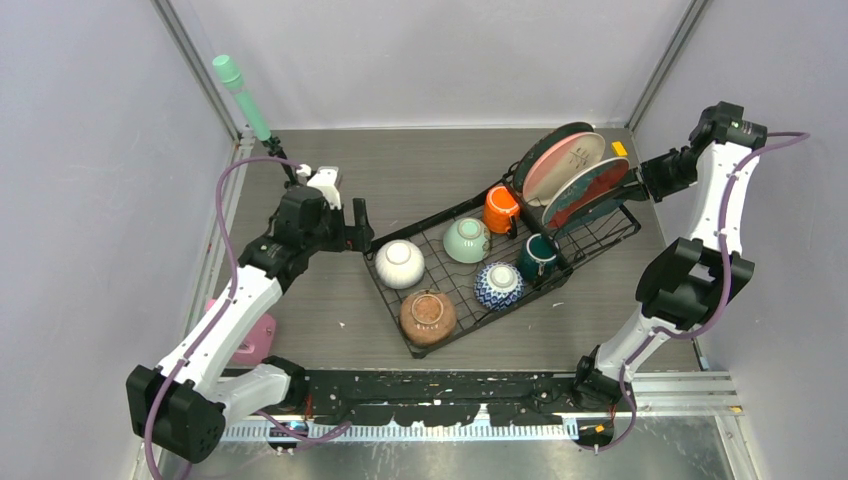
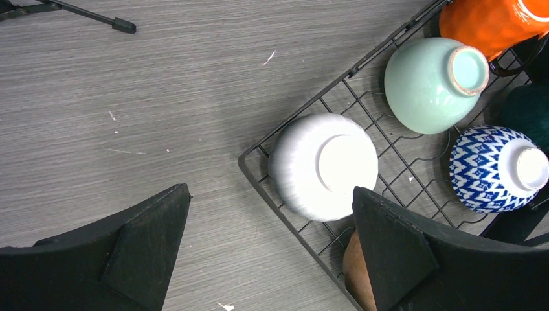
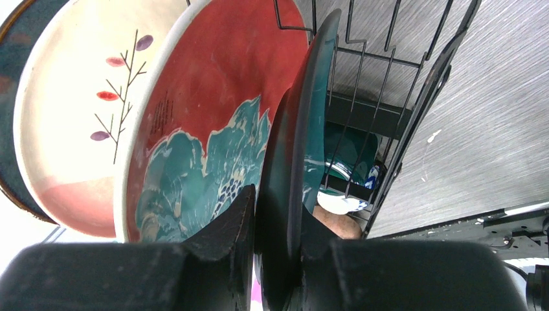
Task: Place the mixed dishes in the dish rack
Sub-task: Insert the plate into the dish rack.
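the right gripper pinches the thin rim of a glossy teal plate, which stands on edge between its jaws in the wire slots of the rack, likely to keep it upright beside its neighbours. the left gripper hangs wide open. a ribbed white bowl sits upside down below and between its jaws, untouched.

The top camera looks down on the table from behind the arms. The left wrist camera faces down, near the white bowl under the left fingers. The right wrist camera looks very closely along the plate between the right fingers. All views share the rack.
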You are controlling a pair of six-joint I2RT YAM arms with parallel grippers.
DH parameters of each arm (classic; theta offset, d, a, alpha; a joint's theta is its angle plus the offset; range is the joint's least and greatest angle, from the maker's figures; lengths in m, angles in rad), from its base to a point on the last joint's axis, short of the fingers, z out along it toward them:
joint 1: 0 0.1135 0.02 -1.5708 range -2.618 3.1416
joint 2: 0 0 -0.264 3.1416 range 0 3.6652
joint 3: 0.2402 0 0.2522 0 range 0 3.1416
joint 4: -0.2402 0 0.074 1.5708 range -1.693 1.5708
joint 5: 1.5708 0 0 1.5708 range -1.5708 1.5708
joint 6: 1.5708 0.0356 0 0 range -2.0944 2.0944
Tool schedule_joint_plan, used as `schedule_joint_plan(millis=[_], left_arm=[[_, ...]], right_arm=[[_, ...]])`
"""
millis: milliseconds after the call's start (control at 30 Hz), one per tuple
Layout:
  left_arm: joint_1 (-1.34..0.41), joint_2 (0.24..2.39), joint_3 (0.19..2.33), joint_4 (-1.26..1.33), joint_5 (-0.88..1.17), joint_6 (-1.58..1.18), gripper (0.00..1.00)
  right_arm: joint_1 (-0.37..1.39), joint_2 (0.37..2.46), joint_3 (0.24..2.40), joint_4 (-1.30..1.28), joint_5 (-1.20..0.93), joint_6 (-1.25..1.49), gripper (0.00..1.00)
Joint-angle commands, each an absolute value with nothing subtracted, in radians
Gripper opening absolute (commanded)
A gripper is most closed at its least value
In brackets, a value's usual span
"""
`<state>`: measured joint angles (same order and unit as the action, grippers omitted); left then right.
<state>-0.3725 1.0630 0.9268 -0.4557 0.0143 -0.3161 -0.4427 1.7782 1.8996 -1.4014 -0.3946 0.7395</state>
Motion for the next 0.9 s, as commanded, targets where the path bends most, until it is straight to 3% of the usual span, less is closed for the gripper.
schedule_joint_plan(millis=[0, 400, 533, 867], left_arm=[[-0.364, 1.060, 0.922, -0.404, 0.038, -0.333, 1.00], [-0.360, 1.073, 0.937, -0.409, 0.051, -0.332, 1.00], [-0.359, 1.076, 0.940, -0.412, 0.052, -0.334, 1.00], [-0.358, 1.083, 0.950, -0.420, 0.063, -0.343, 1.00]], right_arm=[[-0.433, 1.805, 1.936, -1.357, -0.426, 0.655, 0.15], [-0.431, 1.915, 2.069, -1.410, -0.325, 0.620, 0.21], [-0.421, 1.948, 2.120, -1.440, -0.312, 0.604, 0.33], [-0.405, 1.924, 2.100, -1.440, -0.373, 0.563, 0.47]])
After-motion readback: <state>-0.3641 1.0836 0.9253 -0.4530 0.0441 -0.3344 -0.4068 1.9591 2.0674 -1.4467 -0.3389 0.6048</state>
